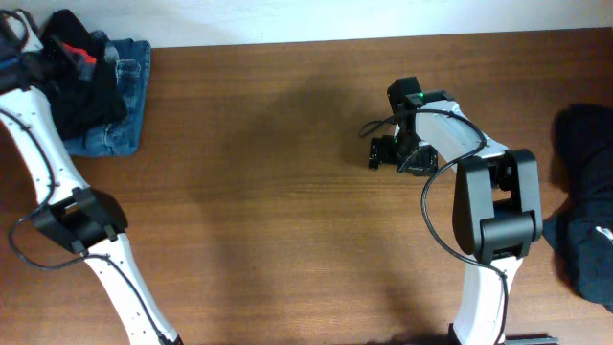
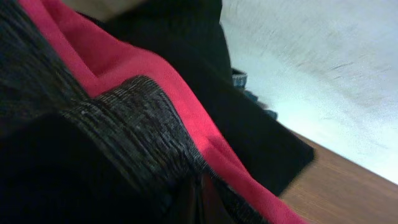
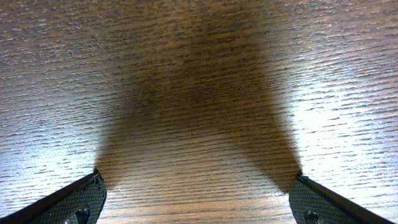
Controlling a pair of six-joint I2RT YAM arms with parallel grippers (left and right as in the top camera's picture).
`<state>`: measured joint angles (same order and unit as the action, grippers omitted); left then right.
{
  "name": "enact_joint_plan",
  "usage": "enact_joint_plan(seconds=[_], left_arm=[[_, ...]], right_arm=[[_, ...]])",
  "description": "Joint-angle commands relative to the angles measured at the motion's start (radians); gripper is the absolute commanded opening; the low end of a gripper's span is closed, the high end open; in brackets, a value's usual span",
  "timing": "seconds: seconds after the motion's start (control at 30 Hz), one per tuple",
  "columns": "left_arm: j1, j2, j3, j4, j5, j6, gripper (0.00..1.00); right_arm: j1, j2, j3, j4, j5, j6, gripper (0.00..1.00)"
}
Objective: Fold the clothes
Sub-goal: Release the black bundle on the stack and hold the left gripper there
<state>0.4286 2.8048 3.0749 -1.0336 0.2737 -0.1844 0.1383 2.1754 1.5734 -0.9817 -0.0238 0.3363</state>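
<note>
A black garment with red trim (image 1: pixel 91 91) lies bunched on blue denim jeans (image 1: pixel 134 72) at the table's far left corner. My left gripper (image 1: pixel 69 48) is lifting the black garment from this pile. In the left wrist view the black garment (image 2: pixel 124 130) and its red trim (image 2: pixel 124 62) fill much of the frame and gather to a pinch at the bottom middle, hiding the fingers; a bit of denim (image 2: pixel 239 78) peeks out behind. My right gripper (image 1: pixel 381 151) is open and empty over bare wood, its fingertips (image 3: pixel 198 186) wide apart.
Another dark garment (image 1: pixel 584 220) lies heaped at the right edge of the wooden table (image 1: pixel 268 192). A pale wall runs behind the table's far edge. The right arm's body stands at the front right.
</note>
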Motion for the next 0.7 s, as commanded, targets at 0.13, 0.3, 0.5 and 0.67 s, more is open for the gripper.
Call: enact_joint_plan(seconds=[0.13, 0.3, 0.5, 0.67], left_arm=[[-0.028, 0.107, -0.017, 0.013, -0.008, -0.002, 0.01], [-0.016, 0.082, 0.020, 0.031, -0.008, -0.002, 0.01], [0.013, -0.013, 0.065, 0.058, -0.008, -0.002, 0.01], [0.029, -0.030, 0.064, 0.078, -0.061, -0.002, 0.01]], right_arm=[[0.013, 0.092, -0.072, -0.006, -0.139, 0.014, 0.99], [0.013, 0.092, -0.072, -0.010, -0.139, 0.013, 0.99], [0.013, 0.092, -0.072, -0.008, -0.145, 0.013, 0.99], [0.013, 0.092, -0.072, -0.008, -0.146, 0.013, 0.99]])
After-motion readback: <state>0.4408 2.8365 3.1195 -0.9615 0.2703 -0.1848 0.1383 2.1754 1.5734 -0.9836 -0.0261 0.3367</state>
